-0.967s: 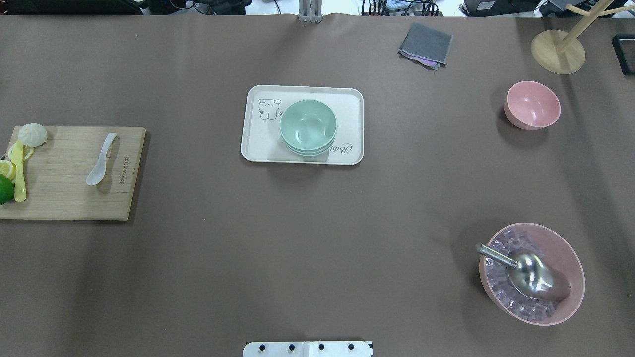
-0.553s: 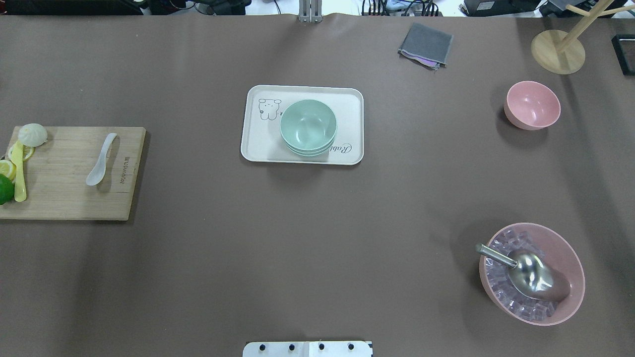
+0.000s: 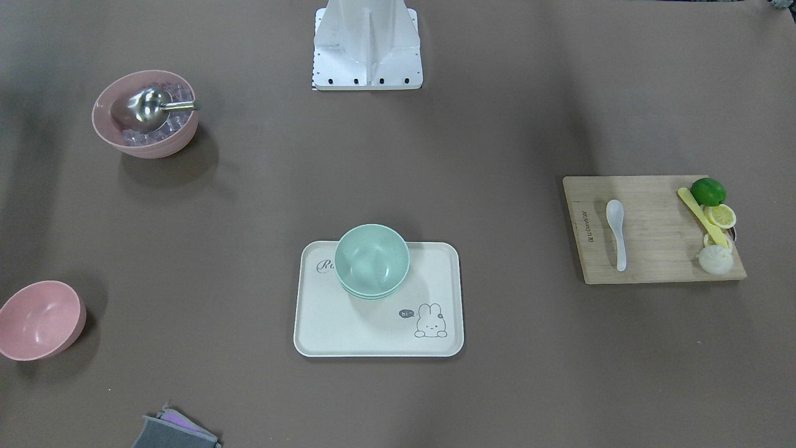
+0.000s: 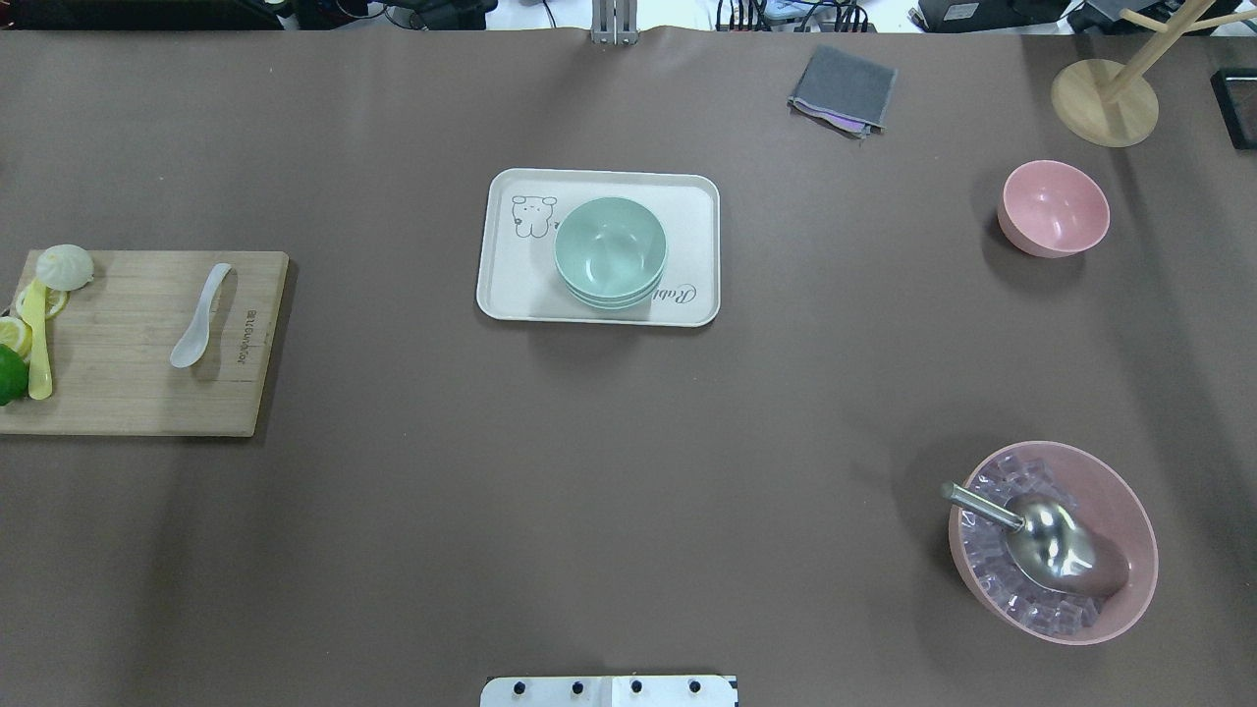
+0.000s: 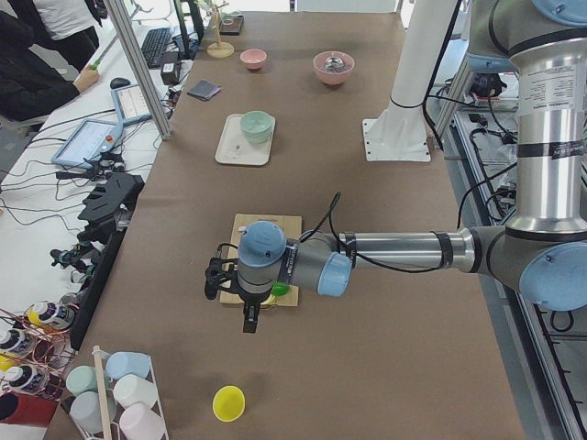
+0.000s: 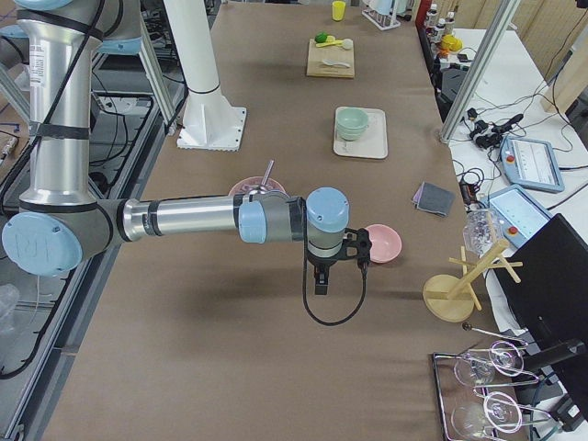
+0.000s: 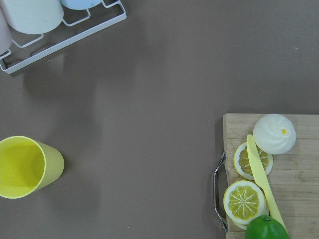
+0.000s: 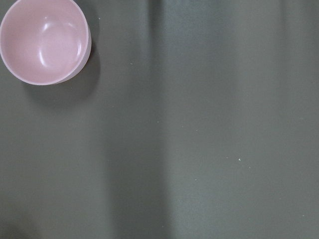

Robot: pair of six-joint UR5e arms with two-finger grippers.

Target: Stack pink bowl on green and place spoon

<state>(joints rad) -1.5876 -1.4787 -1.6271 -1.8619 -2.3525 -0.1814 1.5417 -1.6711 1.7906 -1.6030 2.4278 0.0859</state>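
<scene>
Pink, small and empty, the bowl (image 4: 1054,208) sits upright at the upper right of the overhead view. It is well apart from the green bowl (image 4: 610,250), which stands on a tray (image 4: 692,216) at the centre. A double rim suggests the green one is a nested pair. The white spoon (image 4: 200,316) lies flat on a board (image 4: 128,393) at the left edge, its scoop end toward the bottom of the frame. A larger ice bowl (image 4: 1137,520) at the lower right holds a metal scoop and is probably not part of the task.

The left gripper (image 5: 249,323) hangs over the table by the board's outer end. The right gripper (image 6: 318,285) hangs near the pink bowl, which shows in the upper left corner of its wrist view, so it is off to one side rather than above. Both appear only in the side views, so whether either pincer is spread or clenched cannot be told. The pink bowl is not stacked yet.

The pink bowl looks light, stiff and glossy, likely slippery. Pinching its wall at the rim, one finger inside and one outside, seems the best hold, though it may tilt. The spoon looks thin, light and smooth. A grasp across the handle near its middle seems best, since it lies low on the wood.
</scene>
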